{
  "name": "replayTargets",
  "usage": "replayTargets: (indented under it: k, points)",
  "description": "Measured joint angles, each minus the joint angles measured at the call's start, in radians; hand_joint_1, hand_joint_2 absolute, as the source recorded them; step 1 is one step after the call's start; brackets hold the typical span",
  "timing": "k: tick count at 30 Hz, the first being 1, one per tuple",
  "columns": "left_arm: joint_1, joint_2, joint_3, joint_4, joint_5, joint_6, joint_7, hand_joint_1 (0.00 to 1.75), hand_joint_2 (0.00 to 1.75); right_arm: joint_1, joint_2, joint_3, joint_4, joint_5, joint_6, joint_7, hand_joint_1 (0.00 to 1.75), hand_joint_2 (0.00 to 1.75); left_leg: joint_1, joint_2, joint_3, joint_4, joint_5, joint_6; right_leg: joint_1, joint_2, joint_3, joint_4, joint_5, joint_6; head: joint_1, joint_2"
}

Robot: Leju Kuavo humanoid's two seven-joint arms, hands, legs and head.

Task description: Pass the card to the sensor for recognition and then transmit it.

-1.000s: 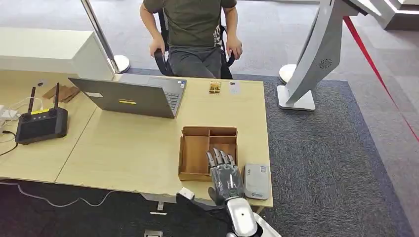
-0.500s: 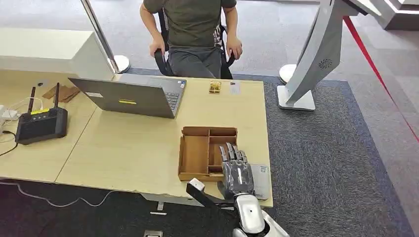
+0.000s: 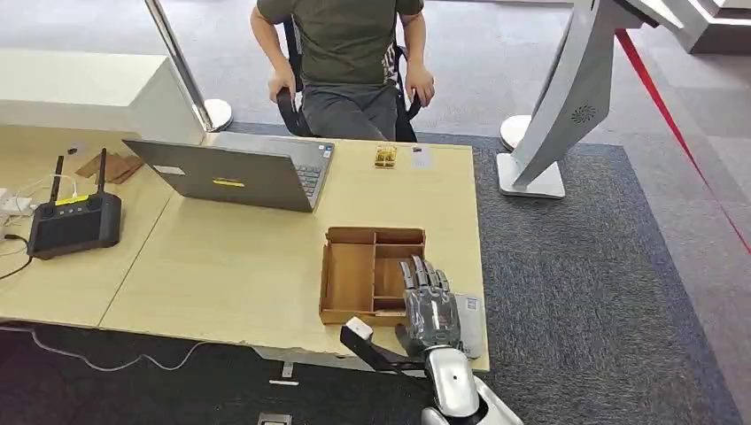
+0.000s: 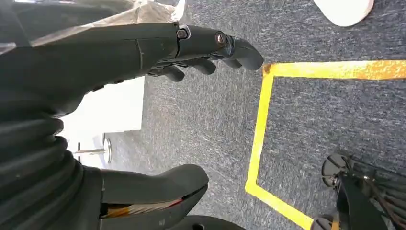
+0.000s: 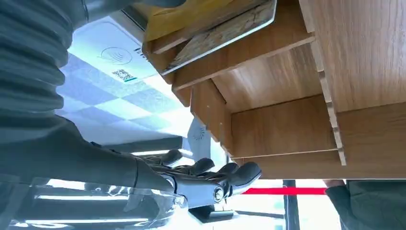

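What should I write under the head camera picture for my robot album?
Robot's right hand hovers over the wooden tray and white card sensor, while a person sits across the table.

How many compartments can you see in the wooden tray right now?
4 in the wooden tray: one tall on the left, three stacked on the right, far, middle and near. The right hand overlaps the near right corner, possibly hiding more.

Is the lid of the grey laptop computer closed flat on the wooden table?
No, the grey laptop computer stands open on the light wooden table, its lid raised and the keyboard showing behind it.
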Motion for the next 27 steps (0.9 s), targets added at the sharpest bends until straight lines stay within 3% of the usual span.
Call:
replayTargets:
  k: [27]
  points:
    - [0.000, 0.000, 0.000, 0.000, 0.006, 0.002, 0.000, 0.00, 1.75, 0.007, 0.000, 0.001, -0.014, 0.001, 0.002, -0.002, 0.00, 1.75, 0.000, 0.000, 0.000, 0.000, 0.000, 0.000, 0.000, 0.000, 0.000, 0.000, 0.000, 0.000, 0.000, 0.000]
